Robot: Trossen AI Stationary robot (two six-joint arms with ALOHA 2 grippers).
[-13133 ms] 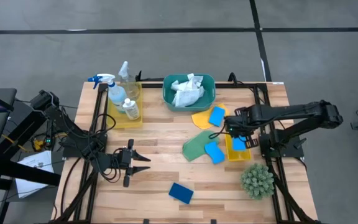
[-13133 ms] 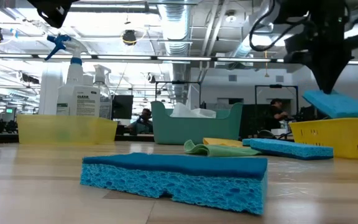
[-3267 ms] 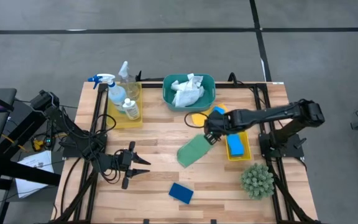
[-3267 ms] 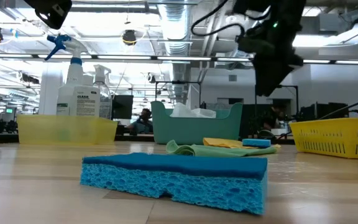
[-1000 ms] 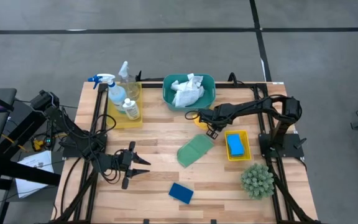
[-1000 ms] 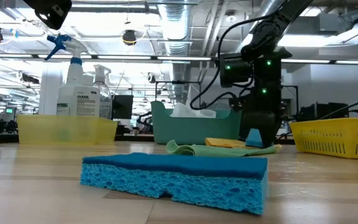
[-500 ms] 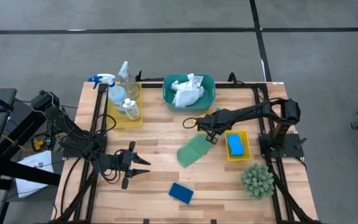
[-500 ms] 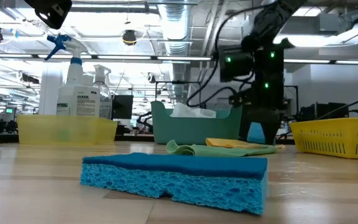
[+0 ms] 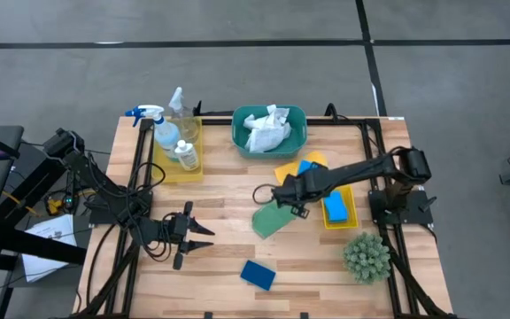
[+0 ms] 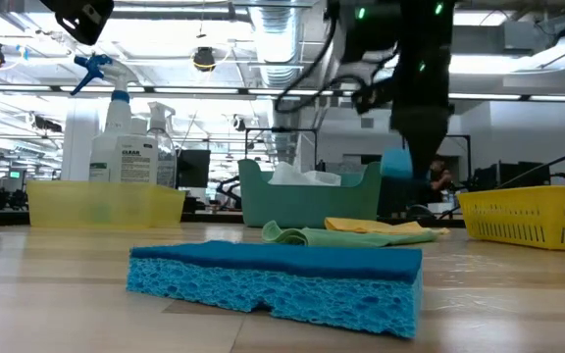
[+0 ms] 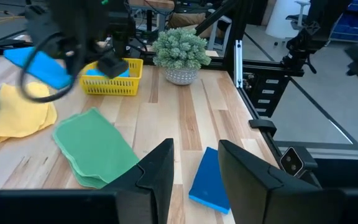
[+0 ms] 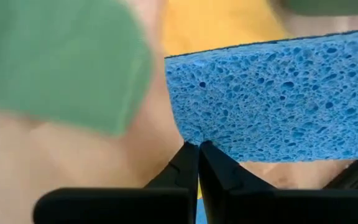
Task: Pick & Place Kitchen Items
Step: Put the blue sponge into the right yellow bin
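Fingers of the right gripper (image 12: 197, 148) pinch one edge of a light-blue sponge (image 12: 278, 99), which hangs clear of the table in the low view (image 10: 396, 163). Beyond those fingertips lie the green cloth (image 9: 275, 215) and the yellow cloth (image 9: 288, 170), both flat on the wooden table (image 9: 228, 190). A second light-blue sponge (image 9: 335, 207) sits in the small yellow tray (image 9: 350, 206), off to the side of the held one. The left gripper (image 9: 204, 234) rests apart, fingers partly open with nothing between them; ahead of them lies the dark-blue sponge (image 11: 211, 180). The spray bottle (image 9: 160, 128) stands in the far yellow tray (image 9: 194, 151), well away from both grippers.
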